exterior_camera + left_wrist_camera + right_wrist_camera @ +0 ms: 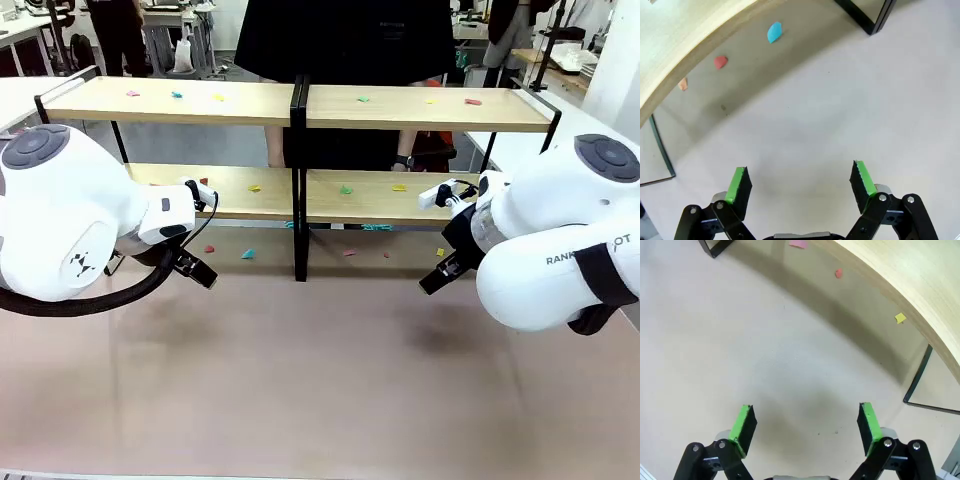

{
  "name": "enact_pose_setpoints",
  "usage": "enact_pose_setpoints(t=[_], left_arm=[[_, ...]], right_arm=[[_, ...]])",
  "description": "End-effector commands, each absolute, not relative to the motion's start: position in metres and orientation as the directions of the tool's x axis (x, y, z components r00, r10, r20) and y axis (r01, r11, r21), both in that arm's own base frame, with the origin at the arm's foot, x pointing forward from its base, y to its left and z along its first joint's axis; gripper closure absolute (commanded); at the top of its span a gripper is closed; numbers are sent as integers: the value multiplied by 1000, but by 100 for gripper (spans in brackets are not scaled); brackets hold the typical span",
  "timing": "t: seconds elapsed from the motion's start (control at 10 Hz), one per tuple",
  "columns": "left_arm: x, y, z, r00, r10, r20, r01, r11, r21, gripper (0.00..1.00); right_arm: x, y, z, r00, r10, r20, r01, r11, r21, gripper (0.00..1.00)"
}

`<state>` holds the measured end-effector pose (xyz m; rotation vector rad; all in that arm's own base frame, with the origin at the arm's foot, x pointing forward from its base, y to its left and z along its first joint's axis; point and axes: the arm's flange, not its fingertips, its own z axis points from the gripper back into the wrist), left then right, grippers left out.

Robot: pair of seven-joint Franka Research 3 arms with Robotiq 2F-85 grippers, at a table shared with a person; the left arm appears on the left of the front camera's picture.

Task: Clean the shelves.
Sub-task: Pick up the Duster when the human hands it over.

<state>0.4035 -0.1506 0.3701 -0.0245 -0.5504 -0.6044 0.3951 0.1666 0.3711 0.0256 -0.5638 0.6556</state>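
Nearest, above the pale beige table top: left black two-finger gripper with green pads spread wide and holding nothing, right black two-finger gripper with green pads likewise spread wide and empty, both just short of the rack. Beyond, standing on the table: wide two-tier shelves of light wooden boards in a thin black metal frame, both tiers strewn with small coloured paper scraps, with a blue scrap, a red scrap and a yellow scrap on the table beneath the lower boards. Farthest, behind the shelves: a person in dark clothing.
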Motion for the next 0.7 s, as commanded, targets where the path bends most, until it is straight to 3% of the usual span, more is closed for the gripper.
enact_pose_setpoints(t=[0.0, 0.6], left_arm=[[403, -151, 370, 684, -533, 498, 546, 827, 136, 0], [403, -151, 370, 684, -533, 498, 546, 827, 136, 0]], right_arm=[[395, 167, 371, 649, 570, 504, -584, 798, -151, 0], [395, 167, 371, 649, 570, 504, -584, 798, -151, 0]])
